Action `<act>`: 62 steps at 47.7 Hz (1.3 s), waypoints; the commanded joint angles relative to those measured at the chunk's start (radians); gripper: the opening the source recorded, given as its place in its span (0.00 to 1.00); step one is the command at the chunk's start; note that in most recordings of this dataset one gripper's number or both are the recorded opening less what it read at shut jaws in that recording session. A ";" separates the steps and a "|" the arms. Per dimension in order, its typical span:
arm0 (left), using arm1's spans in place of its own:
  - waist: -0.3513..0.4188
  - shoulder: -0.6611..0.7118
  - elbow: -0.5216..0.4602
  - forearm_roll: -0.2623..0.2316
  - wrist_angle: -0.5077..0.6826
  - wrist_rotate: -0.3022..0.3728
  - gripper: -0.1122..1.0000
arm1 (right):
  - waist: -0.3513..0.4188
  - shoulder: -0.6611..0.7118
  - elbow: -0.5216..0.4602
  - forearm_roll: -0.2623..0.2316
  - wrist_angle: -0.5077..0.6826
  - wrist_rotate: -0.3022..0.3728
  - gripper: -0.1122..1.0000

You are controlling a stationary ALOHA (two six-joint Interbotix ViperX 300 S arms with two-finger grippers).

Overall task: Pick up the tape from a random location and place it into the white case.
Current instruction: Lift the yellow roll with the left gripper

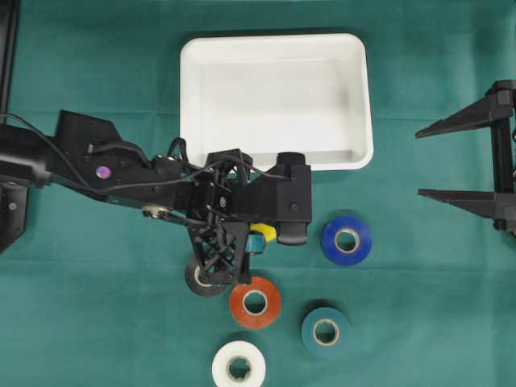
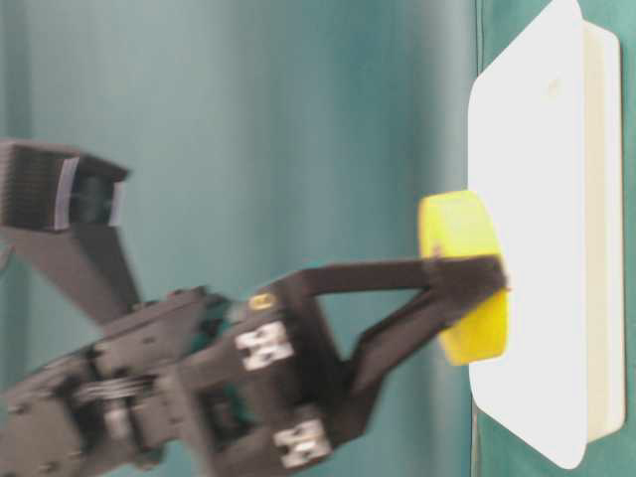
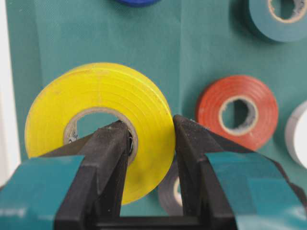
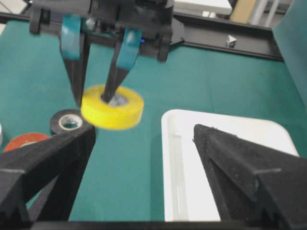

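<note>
The yellow tape roll (image 3: pixel 98 122) is off the cloth and pinched in the left gripper (image 3: pixel 151 143), one finger through the cardboard core and the other pressed on the outer band, so the jaws are clamped on the roll's wall rather than around its whole width. From the right wrist view the roll hangs roughly flat below the fingers, clear of the green table cover (image 1: pixel 97 322). Beneath and behind the gripper lie the rolls left on the table: a black roll (image 4: pixel 69 122) almost directly under it, a red roll (image 1: pixel 255 302) just beside that, then a teal roll (image 1: pixel 326 331), a white roll (image 1: pixel 239 368) and a blue roll (image 1: pixel 347 240) further out. The white case (image 1: pixel 278 50) sits just beyond the gripper's far side, its near rim close to the wrist in the overhead view; in the blurred table-level view the roll seems to overlap the case's edge, though how far over the rim it actually is cannot be settled from that frame. The right gripper (image 1: pixel 463 161) stands wide open and well apart, holding nothing. The pick looks done and the carry to the case is in hand. The next move calls for bringing the roll fully past the rim, over the case's floor, lowering it, and only then parting the fingers so the roll drops flat inside instead of catching on the edge.
</note>
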 commanded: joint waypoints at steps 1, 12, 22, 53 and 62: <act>-0.003 -0.049 -0.051 0.002 0.040 0.002 0.31 | -0.002 0.005 -0.023 -0.002 -0.002 0.000 0.93; -0.003 -0.100 -0.117 0.009 0.120 0.002 0.31 | -0.002 0.005 -0.023 -0.002 -0.002 0.000 0.93; -0.005 -0.135 -0.167 0.012 0.176 0.003 0.31 | -0.002 0.005 -0.023 -0.002 -0.002 0.000 0.93; -0.003 -0.146 -0.169 0.012 0.184 0.005 0.31 | -0.002 0.005 -0.023 -0.002 -0.002 0.000 0.93; -0.003 -0.147 -0.169 0.014 0.183 0.005 0.31 | -0.002 0.005 -0.023 -0.002 -0.002 0.000 0.93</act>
